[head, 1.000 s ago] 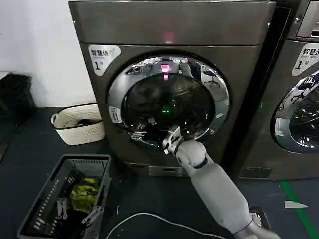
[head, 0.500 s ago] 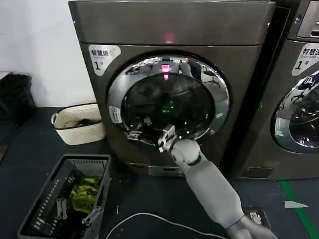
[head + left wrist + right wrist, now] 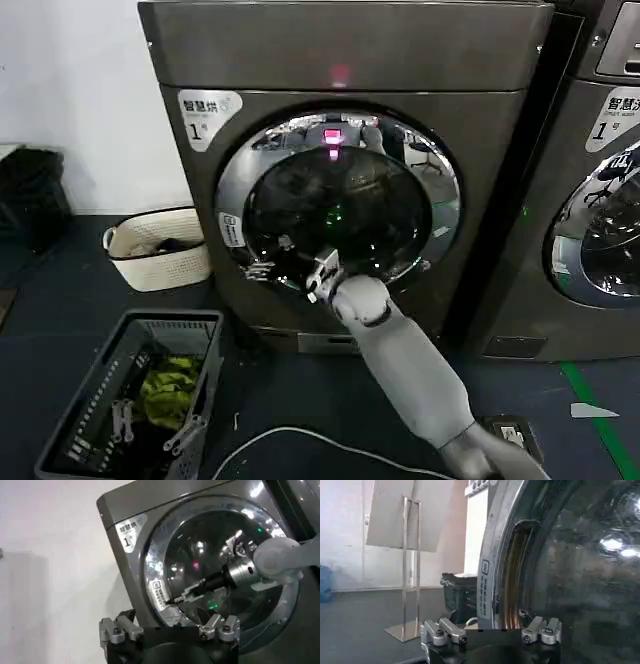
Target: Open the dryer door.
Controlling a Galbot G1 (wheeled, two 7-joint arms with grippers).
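The dryer door point(image 3: 338, 205) is round, with a wide chrome rim around dark bulging glass, and it sits shut against the grey machine front. My right gripper point(image 3: 268, 268) reaches up from below to the door's lower-left rim, beside the small white sticker point(image 3: 231, 232). In the right wrist view the right gripper point(image 3: 491, 630) is open and its fingers straddle the chrome rim point(image 3: 490, 580) at a long handle recess point(image 3: 517, 572). The left gripper point(image 3: 169, 630) hangs open off to the left of the dryer and faces the door point(image 3: 220, 565).
A white basket point(image 3: 155, 250) stands on the floor left of the dryer. A grey crate point(image 3: 110, 385) with clothes sits nearer me. A second machine point(image 3: 600, 200) stands to the right. A white cable point(image 3: 300, 435) lies on the dark floor.
My right gripper has slid left across the lower glass toward the door's left rim. The door has not moved.
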